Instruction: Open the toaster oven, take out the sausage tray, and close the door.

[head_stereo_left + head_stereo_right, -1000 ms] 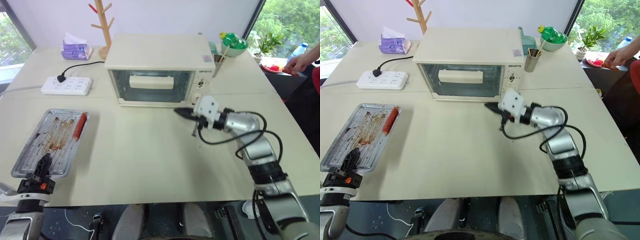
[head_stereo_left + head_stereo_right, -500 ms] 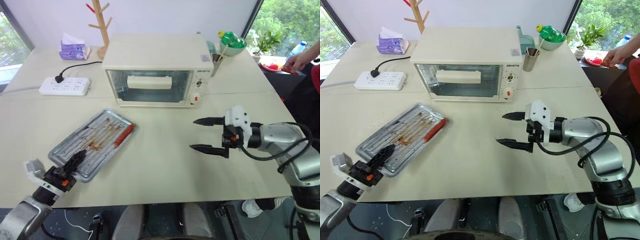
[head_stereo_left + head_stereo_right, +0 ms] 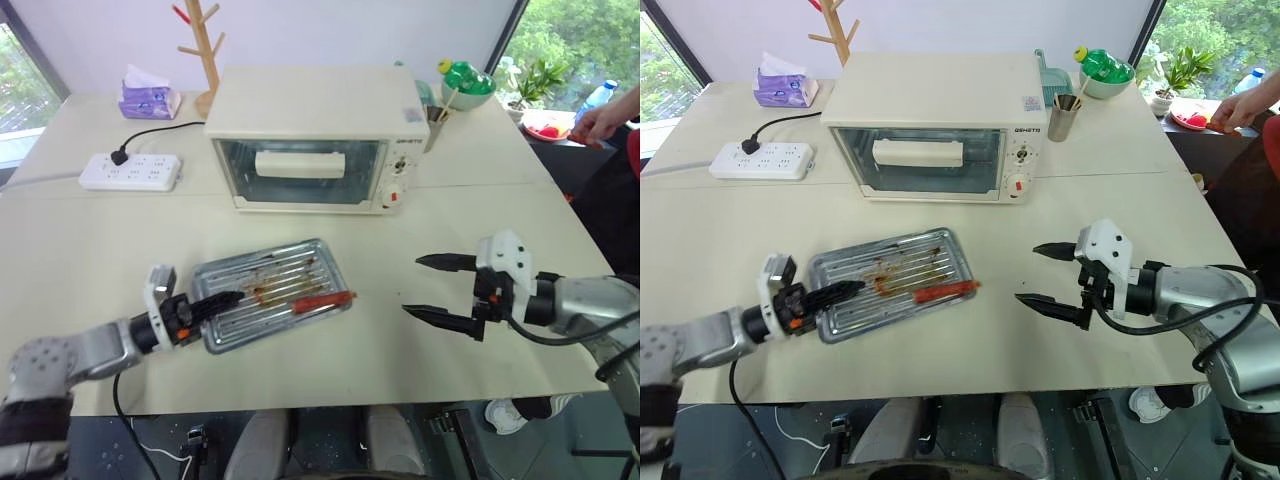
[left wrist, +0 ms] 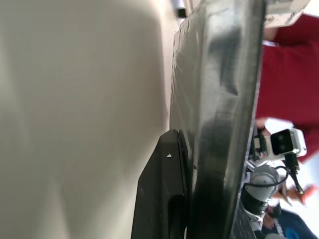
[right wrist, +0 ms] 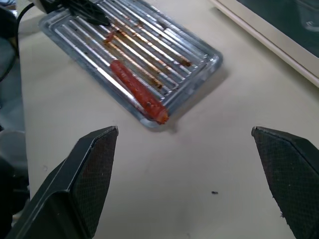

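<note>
**Tray out on the surface, oven door shut**

The left gripper (image 3: 215, 299) is pinched on the near-left rim of the sausage tray (image 3: 270, 305), its black fingers lying level over the edge. The tray rests on the surface (image 3: 90, 250) in front of the toaster oven (image 3: 315, 135), well apart from it and turned at a slant. The red sausage (image 3: 318, 298) lies along the tray's near long edge, its tip poking over the right rim. Brown grease streaks mark the ribbed bottom.

The right gripper (image 3: 440, 290) hovers over the surface to the right of the tray, its two fingers spread wide and pointing toward the tray, touching nothing.

The door (image 3: 303, 172) sits flush against the oven's front, with the white bar handle (image 3: 301, 163) in front of the glass. The knobs and red button are on the oven's right panel.

The left wrist view shows what the head views cannot: one black finger (image 4: 164, 194) pressed flat against the tray's dark underside, seen edge-on, with the right arm beyond and a person's red sleeve (image 4: 291, 64). The right wrist view gives the closest look at the sausage lying against the rim and at the left fingers on the tray's far end.

Around the oven stand a power strip (image 3: 132, 171), a tissue box (image 3: 152, 98), a wooden rack (image 3: 203, 50), a metal cup (image 3: 436, 122) and a green bowl (image 3: 468, 85). A person's hand (image 3: 607, 117) rests at the far right.
</note>
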Action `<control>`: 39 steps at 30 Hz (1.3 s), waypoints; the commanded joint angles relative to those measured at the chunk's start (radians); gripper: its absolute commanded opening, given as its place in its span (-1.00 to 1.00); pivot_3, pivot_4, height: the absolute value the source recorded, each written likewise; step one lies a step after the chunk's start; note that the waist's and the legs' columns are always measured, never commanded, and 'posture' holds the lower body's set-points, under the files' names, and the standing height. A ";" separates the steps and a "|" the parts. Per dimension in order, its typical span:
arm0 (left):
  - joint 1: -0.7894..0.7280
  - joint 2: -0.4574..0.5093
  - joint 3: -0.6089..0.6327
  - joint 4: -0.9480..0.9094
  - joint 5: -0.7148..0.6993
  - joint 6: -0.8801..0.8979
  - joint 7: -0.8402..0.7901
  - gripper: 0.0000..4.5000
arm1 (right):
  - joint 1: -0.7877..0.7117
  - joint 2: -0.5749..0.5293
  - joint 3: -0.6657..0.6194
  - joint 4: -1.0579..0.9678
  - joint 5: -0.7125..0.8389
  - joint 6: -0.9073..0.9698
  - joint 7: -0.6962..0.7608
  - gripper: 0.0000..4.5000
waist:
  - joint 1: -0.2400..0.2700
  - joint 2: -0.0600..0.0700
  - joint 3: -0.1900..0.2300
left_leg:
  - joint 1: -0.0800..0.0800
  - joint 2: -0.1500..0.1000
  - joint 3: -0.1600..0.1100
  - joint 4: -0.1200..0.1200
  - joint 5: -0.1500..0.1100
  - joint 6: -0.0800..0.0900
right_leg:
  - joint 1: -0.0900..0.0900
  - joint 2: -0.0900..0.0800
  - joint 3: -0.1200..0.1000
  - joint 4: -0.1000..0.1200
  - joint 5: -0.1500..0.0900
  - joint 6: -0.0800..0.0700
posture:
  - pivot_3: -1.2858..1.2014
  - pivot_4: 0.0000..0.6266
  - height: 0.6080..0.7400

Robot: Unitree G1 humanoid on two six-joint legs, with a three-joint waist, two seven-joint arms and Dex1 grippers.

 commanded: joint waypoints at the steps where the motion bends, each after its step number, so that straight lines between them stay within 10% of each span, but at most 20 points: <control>1: -0.066 -0.023 -0.026 0.040 0.080 0.036 -0.080 -1.00 | 0.032 -0.011 -0.059 -0.061 0.022 0.003 -0.025 0.96 | -0.005 0.000 0.000 | -0.001 0.000 0.000 0.000 0.000 0.000 | -0.002 0.000 0.001 0.000 0.000 0.000 | 0.03 -0.52 1.00; 16: -0.343 -0.148 -0.107 0.268 0.525 0.014 -0.267 -1.00 | 0.205 -0.004 -0.135 -0.115 -0.002 -0.023 -0.082 0.96 | 0.028 0.003 -0.002 | -0.004 -0.003 0.003 0.005 0.001 -0.001 | 0.002 -0.004 -0.002 0.000 0.007 0.007 | 0.03 -0.52 1.00; 26: -0.341 -0.081 -0.069 0.282 0.670 -0.013 -0.327 0.90 | 0.178 0.001 -0.088 -0.079 -0.027 -0.046 -0.099 1.00 | 0.022 0.003 -0.002 | 0.005 0.000 0.002 0.003 0.001 -0.002 | 0.007 -0.002 -0.001 0.000 0.006 0.009 | 0.03 -0.52 1.00; 39: -0.028 0.280 -0.092 -0.093 1.017 -0.630 -0.566 0.95 | 0.079 -0.022 -0.039 0.035 -0.048 -0.084 -0.047 1.00 | -0.028 0.005 -0.003 | 0.007 0.009 0.008 -0.003 0.001 -0.002 | 0.000 0.000 0.000 -0.001 0.008 0.003 | 0.03 -0.52 1.00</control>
